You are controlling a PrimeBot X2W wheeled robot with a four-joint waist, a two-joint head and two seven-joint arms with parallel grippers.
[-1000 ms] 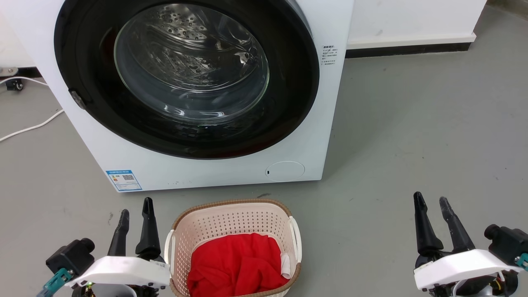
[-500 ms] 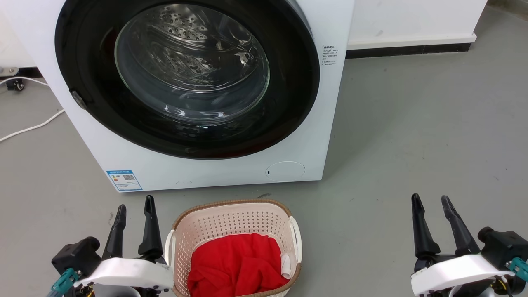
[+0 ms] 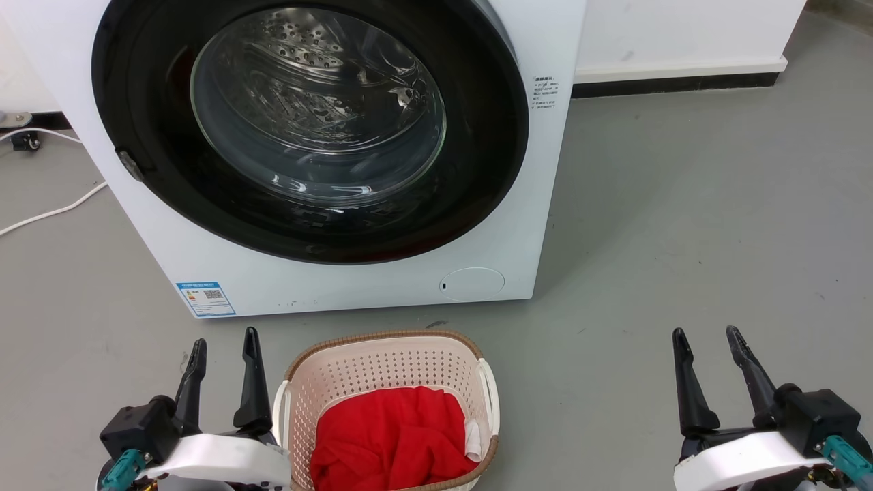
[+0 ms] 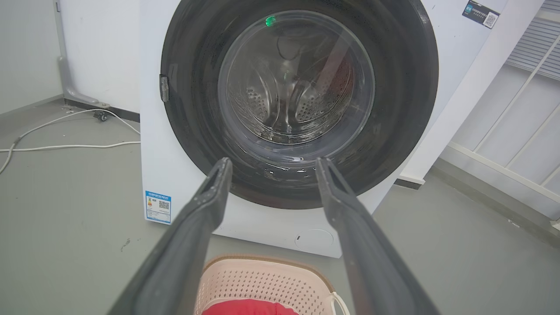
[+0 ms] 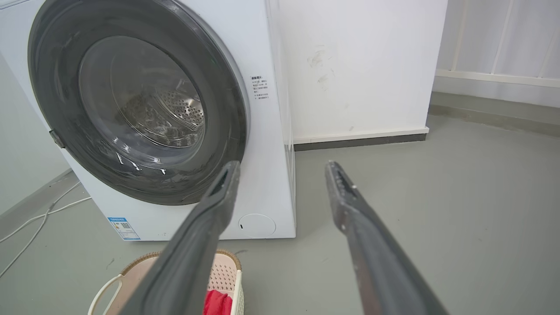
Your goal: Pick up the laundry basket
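unchanged spread between fingers of left gripper point(image 3: 224, 335), now lower and a touch nearer the laundry basket point(image 3: 385, 335); same spread at right gripper point(image 3: 704, 331), sunk lower, wrist rolled inward.

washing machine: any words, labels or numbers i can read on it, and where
Nothing is sharp enough to quote.
Blue label, lower left of the washing machine front: code square and print, too small.
White sticker, upper right of the front: dark print, too small.
Dark label, top right of the left wrist view: code square, print blurred.
Laundry basket: no text seen.
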